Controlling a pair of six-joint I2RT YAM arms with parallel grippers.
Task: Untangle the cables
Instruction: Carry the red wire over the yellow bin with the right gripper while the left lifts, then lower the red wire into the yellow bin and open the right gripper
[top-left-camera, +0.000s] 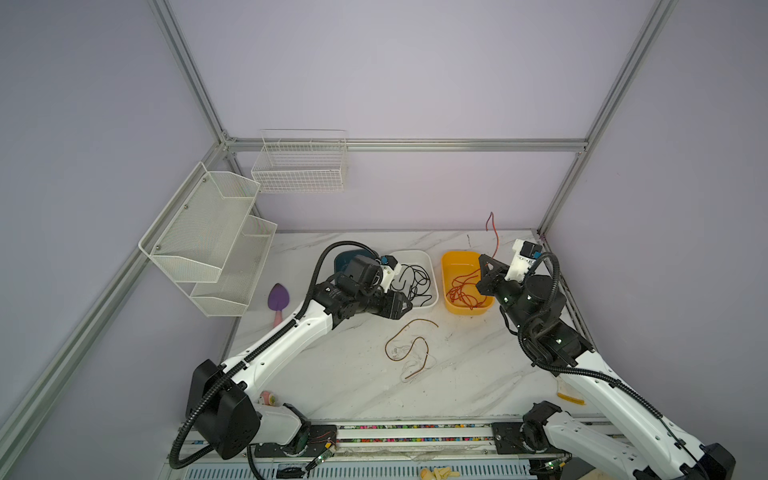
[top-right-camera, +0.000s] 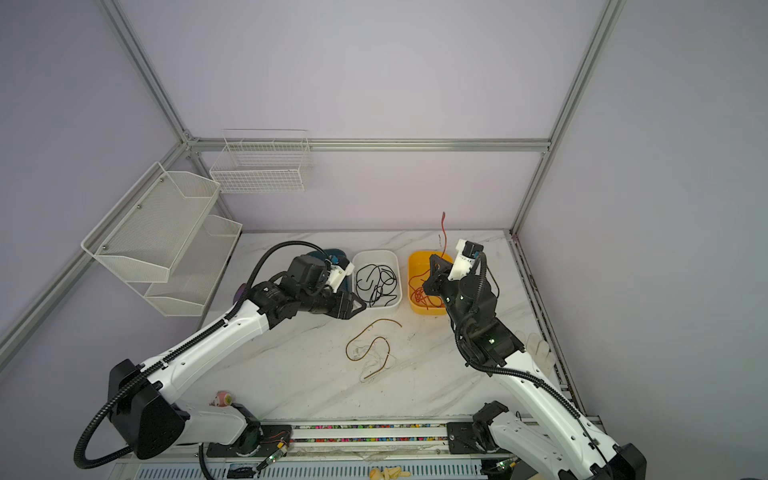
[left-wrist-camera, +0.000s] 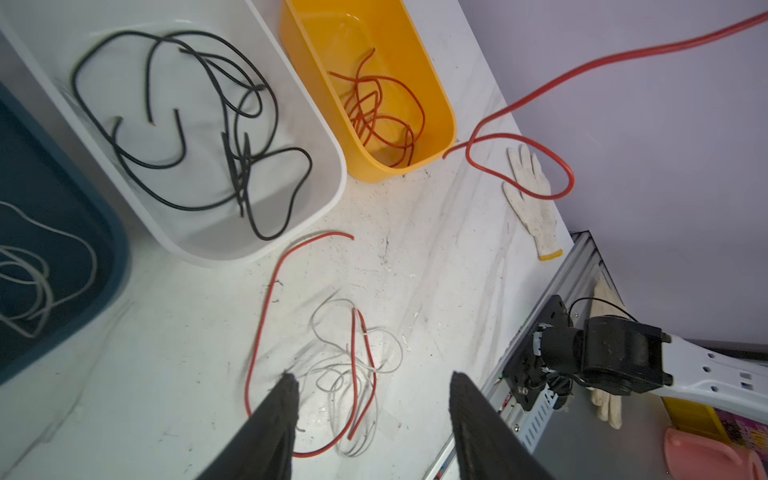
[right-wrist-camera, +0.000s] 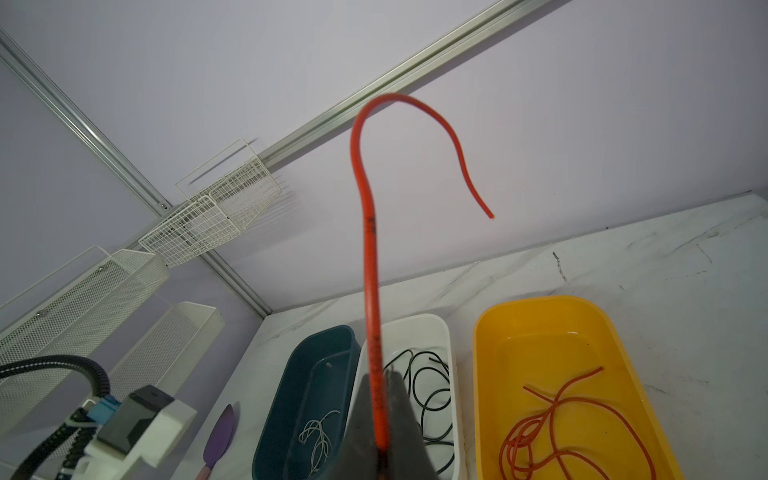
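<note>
Marble tabletop under me. My right gripper is clamped on a red cable, which looks springy enough to arch up unsupported; its lower run is cut off. My left gripper stands agape, empty, pointed at the red-and-white tangle. I judge it light and limp, best pinched at a free end. Its white strands fade into the marble, perhaps hiding crossings.

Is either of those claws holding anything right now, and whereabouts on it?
The right gripper is shut on an orange-red cable, pinched partway along; a curled end sticks up above the jaws. The left gripper is open and holds nothing.
</note>
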